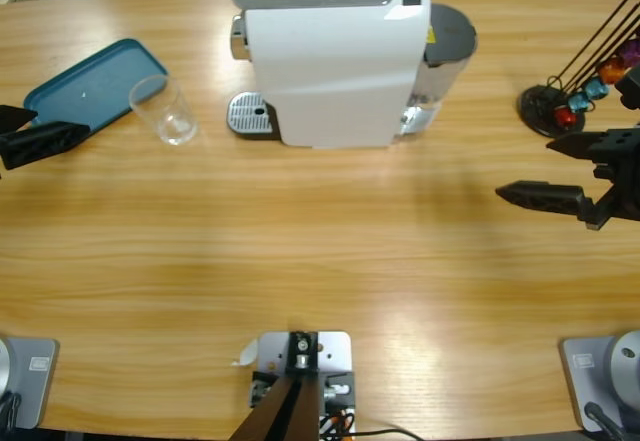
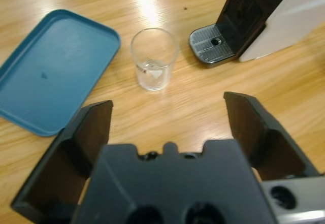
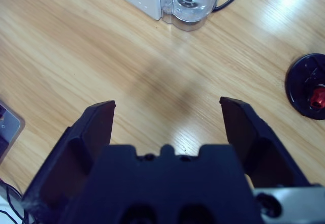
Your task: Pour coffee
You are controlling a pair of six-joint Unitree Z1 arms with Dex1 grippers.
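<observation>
A white coffee machine (image 1: 330, 61) stands at the back middle of the table, with its metal drip tray (image 1: 250, 116) at its left end. An empty clear glass (image 1: 172, 111) stands upright to the left of the drip tray (image 2: 213, 43), apart from it. My left gripper (image 1: 35, 131) is at the table's left edge, open and holding nothing. In the left wrist view the glass (image 2: 153, 59) stands some way ahead of the left gripper (image 2: 167, 104). My right gripper (image 1: 525, 171) hovers open at the right with nothing in it, and in its own view the right gripper (image 3: 167, 104) is over bare wood.
A blue tray (image 1: 95, 86) lies at the back left, just beside the glass. A black capsule stand (image 1: 560, 106) with coloured capsules is at the far right. The machine's water tank (image 3: 193, 0) and its black cable sit at the machine's right end.
</observation>
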